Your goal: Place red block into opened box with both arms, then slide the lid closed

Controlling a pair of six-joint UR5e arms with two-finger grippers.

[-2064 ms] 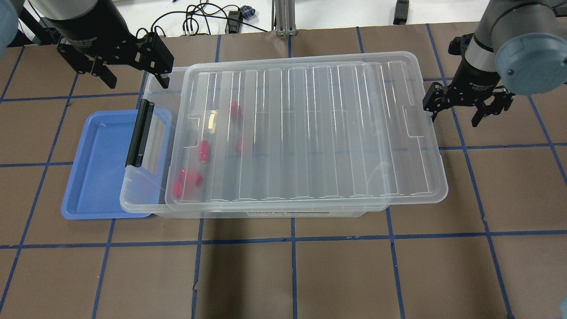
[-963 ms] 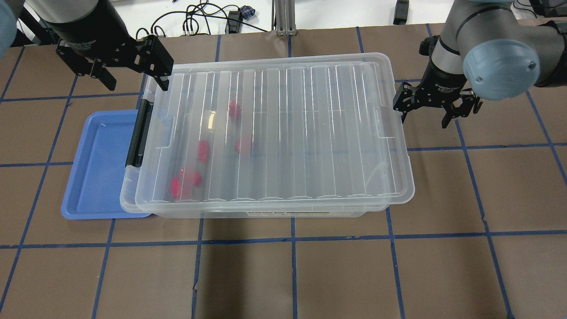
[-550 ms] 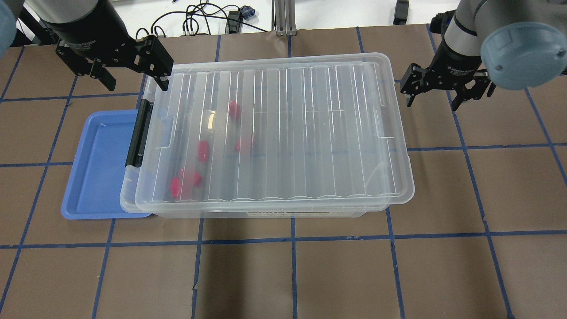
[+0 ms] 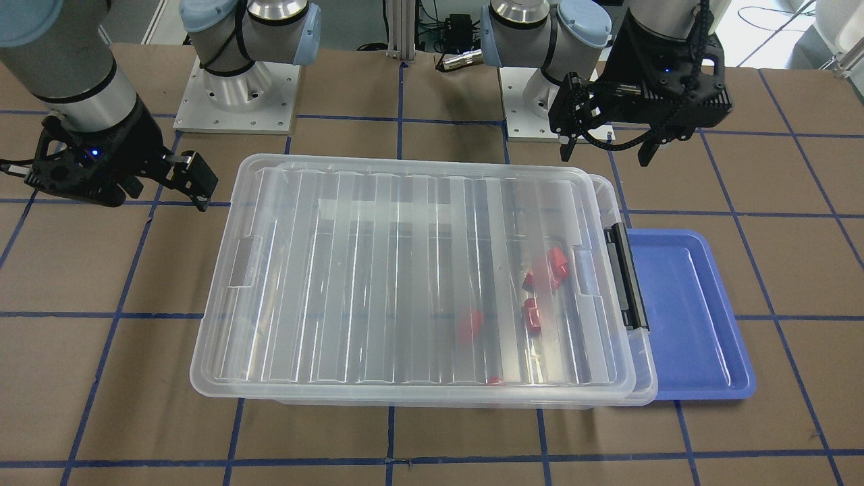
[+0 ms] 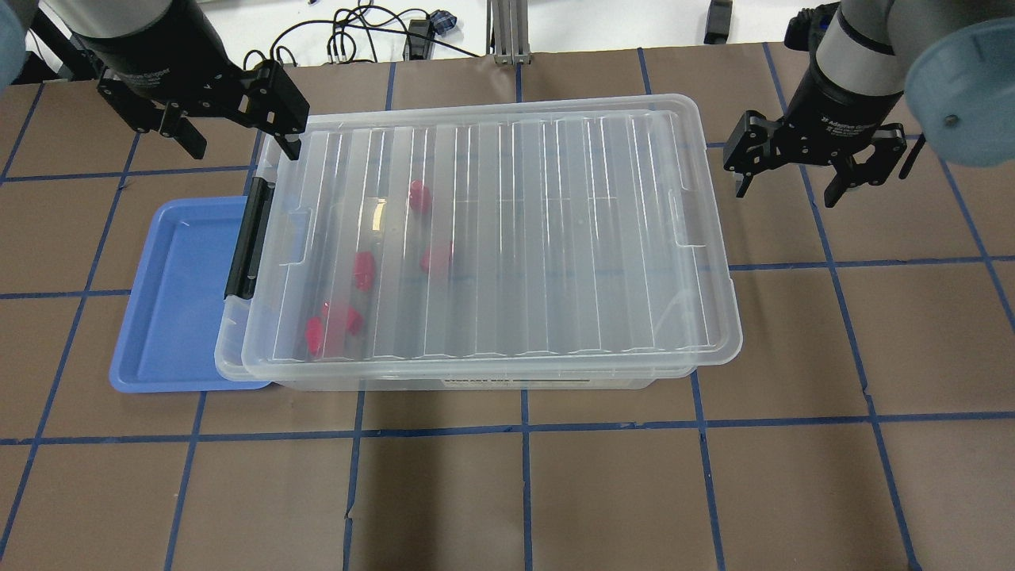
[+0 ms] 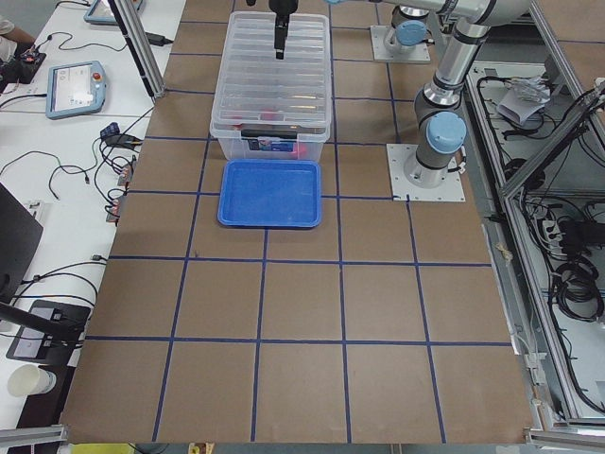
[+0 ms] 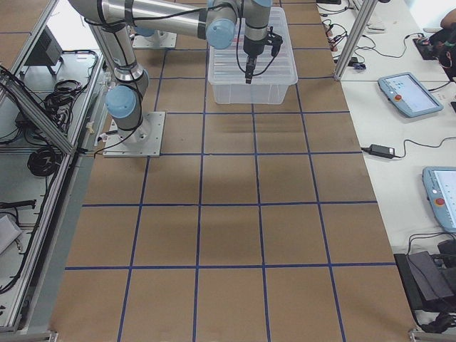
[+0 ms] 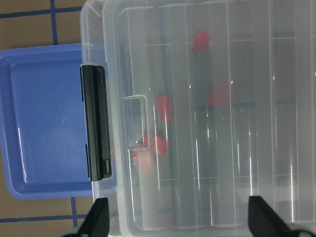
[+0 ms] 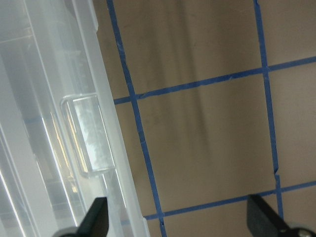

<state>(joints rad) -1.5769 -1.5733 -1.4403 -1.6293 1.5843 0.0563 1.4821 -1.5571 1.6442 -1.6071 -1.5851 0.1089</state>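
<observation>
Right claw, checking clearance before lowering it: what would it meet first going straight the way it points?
Probably the brown table beside the lid. One finger sits near the lid's rim and might touch it first; depth is unclear.

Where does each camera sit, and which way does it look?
Overhead: behind the robot, looking forward and down; left gripper, right gripper, lid.
Front-facing: opposite side, facing the robot's bases; both grippers.
Exterior left: table end beyond the blue tray; left arm.
Exterior right: other end; right arm.
Left wrist: down on latch bar, red blocks; fingertips.
Right wrist: down on lid edge, table; fingertips.
Shared: both wrist views show the lid.
</observation>
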